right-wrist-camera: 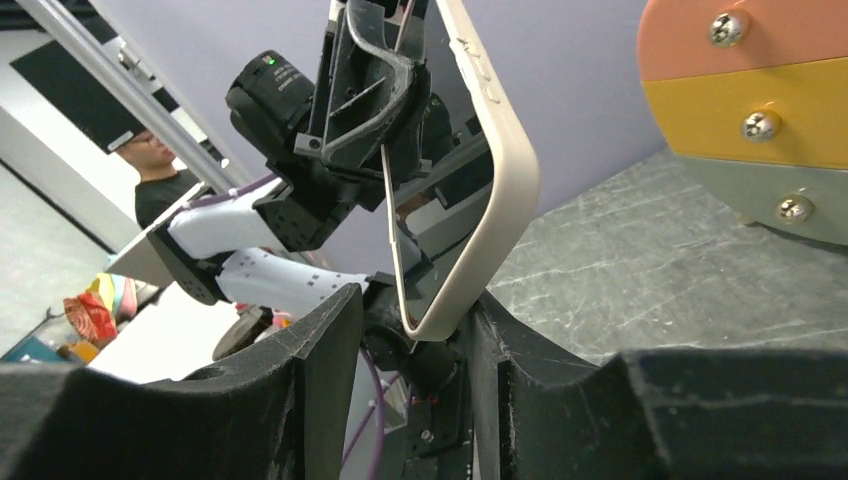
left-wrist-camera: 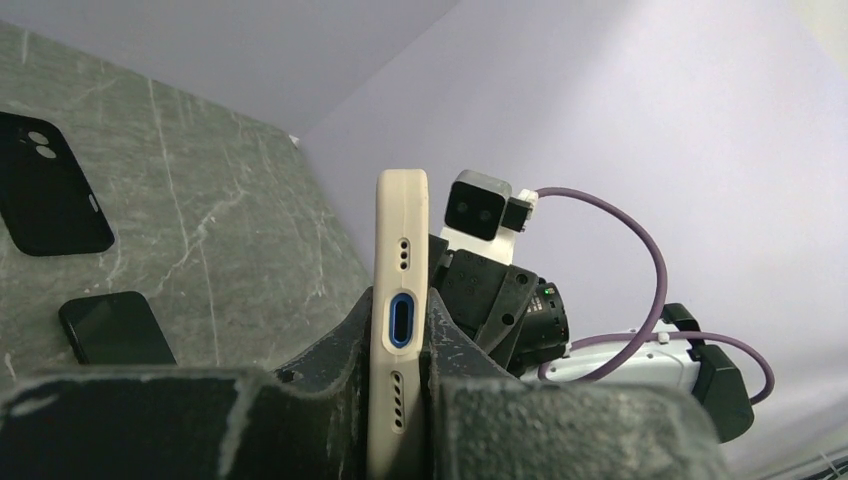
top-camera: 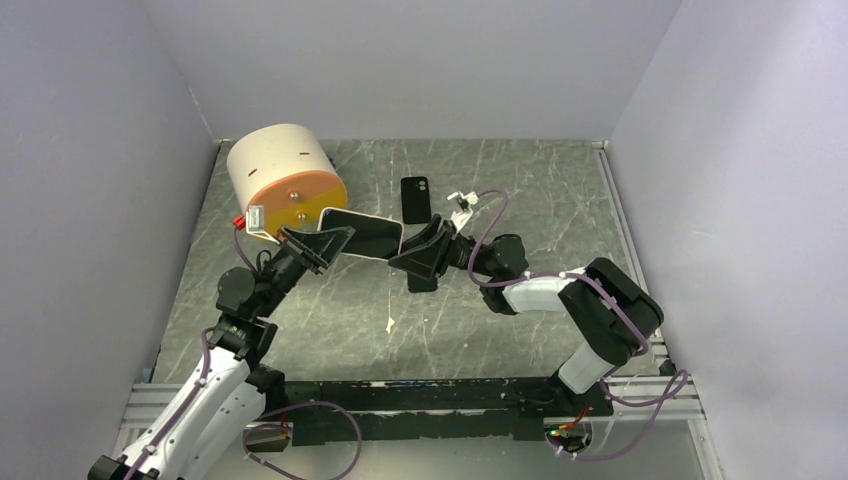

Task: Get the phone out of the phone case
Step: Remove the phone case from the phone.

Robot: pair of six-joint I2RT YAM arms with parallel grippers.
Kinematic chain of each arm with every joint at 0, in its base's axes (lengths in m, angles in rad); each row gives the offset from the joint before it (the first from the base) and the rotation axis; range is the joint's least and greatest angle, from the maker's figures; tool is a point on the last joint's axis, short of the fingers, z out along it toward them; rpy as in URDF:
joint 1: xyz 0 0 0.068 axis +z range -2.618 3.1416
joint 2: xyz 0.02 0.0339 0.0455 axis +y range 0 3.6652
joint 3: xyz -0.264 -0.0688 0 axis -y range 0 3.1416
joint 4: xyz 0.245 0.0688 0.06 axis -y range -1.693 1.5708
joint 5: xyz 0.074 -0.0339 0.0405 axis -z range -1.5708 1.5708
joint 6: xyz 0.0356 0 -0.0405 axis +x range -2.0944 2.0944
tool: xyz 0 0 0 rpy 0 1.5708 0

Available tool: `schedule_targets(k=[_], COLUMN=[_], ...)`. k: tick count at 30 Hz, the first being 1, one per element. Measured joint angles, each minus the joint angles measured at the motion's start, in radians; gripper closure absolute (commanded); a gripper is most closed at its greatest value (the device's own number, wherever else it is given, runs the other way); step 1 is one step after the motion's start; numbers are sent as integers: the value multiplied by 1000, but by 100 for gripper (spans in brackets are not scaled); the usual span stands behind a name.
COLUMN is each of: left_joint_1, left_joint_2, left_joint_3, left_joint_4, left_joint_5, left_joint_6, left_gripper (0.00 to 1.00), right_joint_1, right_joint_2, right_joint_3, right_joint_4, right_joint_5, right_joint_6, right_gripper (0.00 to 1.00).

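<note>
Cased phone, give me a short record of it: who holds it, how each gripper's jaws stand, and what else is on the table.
held item: cream-cased phone, raised off the table
left gripper: jaws shut on its port end
right gripper: jaws open, straddling the other end
on table: black case, lying flat
behind: round drum
progress: phone not yet out of case

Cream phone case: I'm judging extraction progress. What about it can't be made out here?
- Left wrist view: faces of the cream case; only its bottom edge shows.
- Top view: its ends, covered by the left gripper and right gripper.
- Right wrist view: whether the phone has lifted out; reflections confuse it.
</note>
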Motion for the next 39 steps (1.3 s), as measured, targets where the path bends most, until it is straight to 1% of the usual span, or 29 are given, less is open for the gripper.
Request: schedule_targets(k=[3, 8, 15, 19, 24, 28, 32, 37, 39], left_joint_1=[0, 0, 0, 0, 10, 27, 44, 54, 55], left_joint_2=[-7, 0, 12, 36, 74, 127, 156, 189, 200], left_joint_3=[-4, -4, -3, -3, 3, 44, 82, 121, 132], left_joint_4=[0, 3, 6, 13, 35, 38, 50, 63, 64], left_joint_5=[-6, 3, 26, 42, 87, 156, 212, 275, 324], left_joint_6=[-3, -22, -44, -67, -97, -108, -108, -116, -130], left_gripper=[97, 97, 97, 98, 97, 98, 98, 97, 98], right_joint_1=[0, -3, -15, -27, -44, -61, -74, -73, -75], right_joint_2=[1, 5, 5, 6, 5, 0, -21, -54, -65], right_joint_3=[0, 0, 0, 0, 1, 19, 56, 90, 105], right_joint_4=[2, 2, 2, 1, 3, -3, -49, -193, -267], right_joint_5=[-42, -74, -113, -142, -202, -278, -358, -414, -394], right_joint_6=[-16, -39, -62, -87, -166, -262, -370, -530, -590], right_gripper=[58, 75, 88, 99, 100, 100, 100, 100, 98])
